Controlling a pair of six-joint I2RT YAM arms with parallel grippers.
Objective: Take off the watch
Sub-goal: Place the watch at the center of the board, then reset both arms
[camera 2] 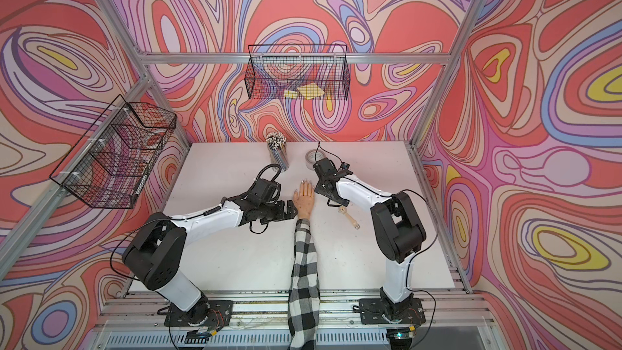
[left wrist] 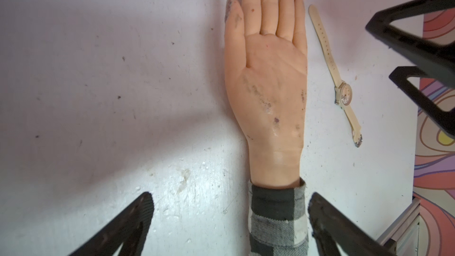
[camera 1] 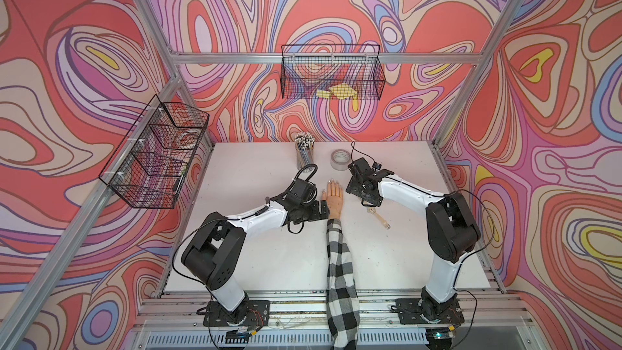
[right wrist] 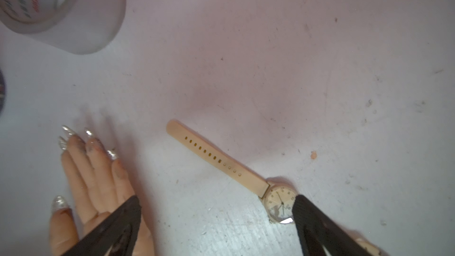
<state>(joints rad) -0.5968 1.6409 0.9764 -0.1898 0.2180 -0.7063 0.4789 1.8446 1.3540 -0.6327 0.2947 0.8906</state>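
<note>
Though the swirling walls crowded the scene, we found the white table (camera 1: pixel 269 264) plain enough, scuffed and speckled. On the frame above it hung a side basket (camera 1: pixel 154 153) of black wire and a back basket (camera 1: pixel 331 72), the latter holding some yellow paper (camera 1: pixel 340 91). Across the table from its near edge lay a checked sleeve (camera 1: pixel 340 264). Out of the cuff came a dummy hand (camera 1: pixel 334 196), flat on the table with its fingers pointing toward the back wall and its wrist bare. We saw the left claw (left wrist: pixel 229 203) spread wide, one finger on either side of the cuff in its wrist view, gripping nothing. The right claw (right wrist: pixel 216 200) was spread wide as well and held nothing, poised over the table on the dummy hand's right side. At the back stood a cup of pencils (camera 1: pixel 304 156), and near it a roll of tape (camera 1: pixel 340 159) lay flat. Smallest of all was the watch (right wrist: pixel 216 158). It lay unbuckled and stretched out straight on the table, dial up, to the right of the dummy hand and apart from it. In the right wrist view one finger of the right claw covered the rim of the dial, and we could not tell whether it touched. In both top views the holed end of the strap ran under that claw, while the buckle end lay in the open.
</note>
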